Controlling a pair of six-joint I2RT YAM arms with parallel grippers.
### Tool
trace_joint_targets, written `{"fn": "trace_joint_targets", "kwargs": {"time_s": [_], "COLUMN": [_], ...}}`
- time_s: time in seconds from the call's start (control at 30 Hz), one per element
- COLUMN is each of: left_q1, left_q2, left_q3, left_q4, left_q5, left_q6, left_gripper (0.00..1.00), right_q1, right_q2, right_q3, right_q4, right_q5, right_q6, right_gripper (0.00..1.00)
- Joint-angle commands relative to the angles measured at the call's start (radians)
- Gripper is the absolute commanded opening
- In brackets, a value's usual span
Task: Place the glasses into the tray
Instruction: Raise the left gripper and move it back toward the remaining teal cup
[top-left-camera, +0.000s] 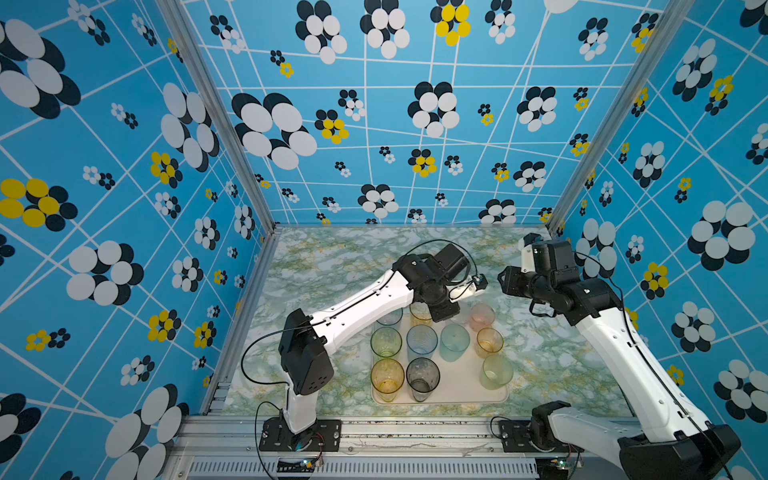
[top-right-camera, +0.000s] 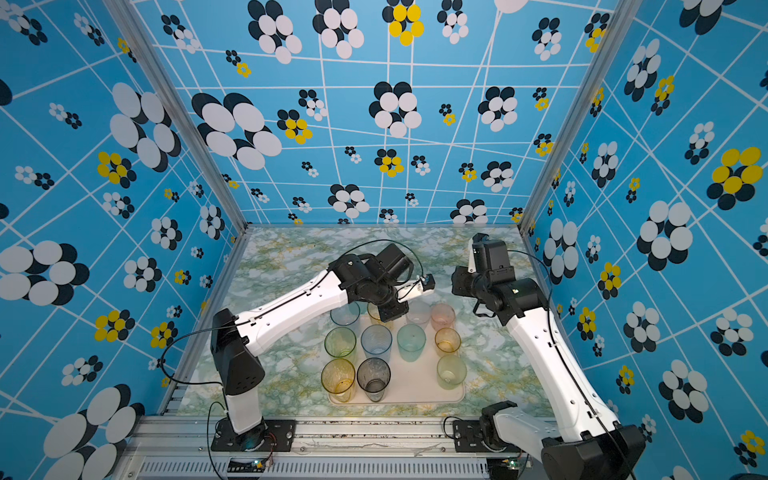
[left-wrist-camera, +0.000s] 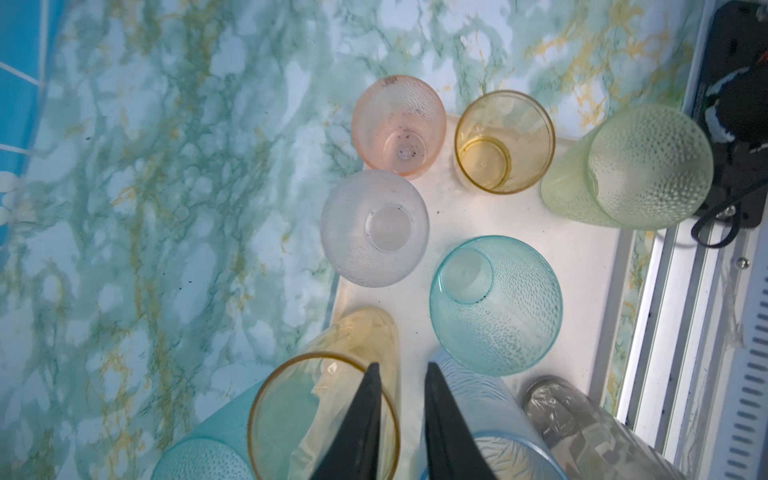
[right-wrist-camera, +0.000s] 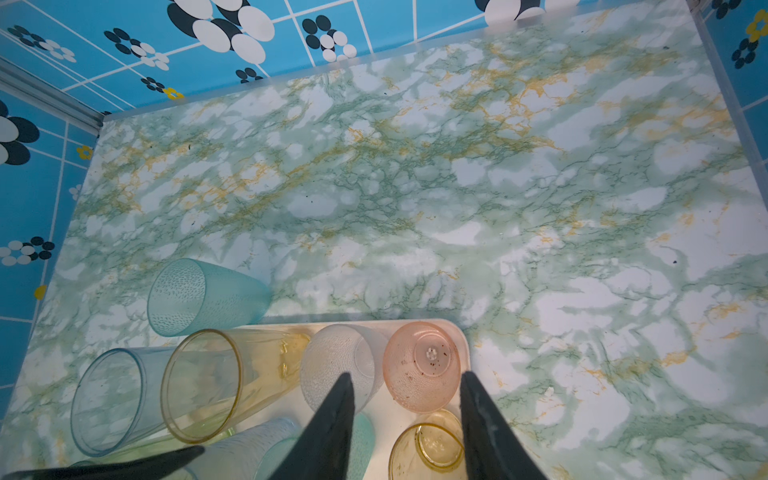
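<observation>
Spanning the desk from its base to the far rim of the large flat cream-white rectangular tray (top-left-camera: 457, 395), the left arm (top-left-camera: 365, 297) bends at the wrist so that the left hand (left-wrist-camera: 401, 370) points down at a tilt. Its two black fingers stand narrowly apart and are in the air above the tumblers, a tall translucent amber one among them. The gap between the fingers is empty. Just beside the amber tumbler stands a tall ribbed pale-blue tumbler (left-wrist-camera: 469, 395). On the opposite side of this hand, a tall teal tumbler (left-wrist-camera: 199, 453) stands on the green-veined marble-pattern desk (right-wrist-camera: 457, 187), just off the tray.

The right arm (top-left-camera: 615, 340) is folded at the elbow, and the right hand (right-wrist-camera: 405, 376) hangs high, aimed downward near the tray's far right corner. Its fingers are well apart and hold nothing. Below them a short pink tumbler (right-wrist-camera: 415, 353) sits in that corner, with a short clear frosted tumbler (right-wrist-camera: 332, 361) just beside it toward the left hand. A short orange tumbler (right-wrist-camera: 428, 449) stands nearer the arm's base.

Nearer both bases, more tumblers stand upright on the tray, among them a tall smoke-grey tumbler (top-left-camera: 422, 376) and a short pale-green tumbler (top-left-camera: 495, 372).
</observation>
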Motion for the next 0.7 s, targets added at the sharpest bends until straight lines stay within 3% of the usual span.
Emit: {"fn": "trace_joint_targets", "kwargs": {"time_s": [0.0, 0.17, 0.33, 0.47, 0.67], "left_q1": [0.085, 0.253, 0.373, 0.423, 0.46], "left_q2": [-0.099, -0.199, -0.242, -0.246, -0.195], "left_q3": [-0.031, -0.101, -0.17, -0.237, -0.297], "left_q4": [0.087, 0.15, 0.131, 0.133, 0.171], "left_q5": [0.042, 0.011, -0.084, -0.168, -0.148], "left_q6": [-0.107, -0.274, -0.347, -0.371, -0.393], "left_gripper": [0.22, 0.22, 0.22, 0.22, 0.22], "right_q1": [-0.007, -0.006, -0.007, -0.007, -0.006], "right_q2": [-0.009, -0.007, -0.009, -0.013, 0.004], "right_q3": [-0.015, -0.016, -0.015, -0.016, -0.017], "right_q4": [0.006, 0.006, 0.003, -0.003, -0.015], "right_q5": [-0.013, -0.021, -0.033, -0.038, -0.048], "right_q6": [-0.009, -0.007, -0.002, 0.002, 0.002], "right_gripper": [0.44, 0.44, 0.44, 0.44, 0.44]}}
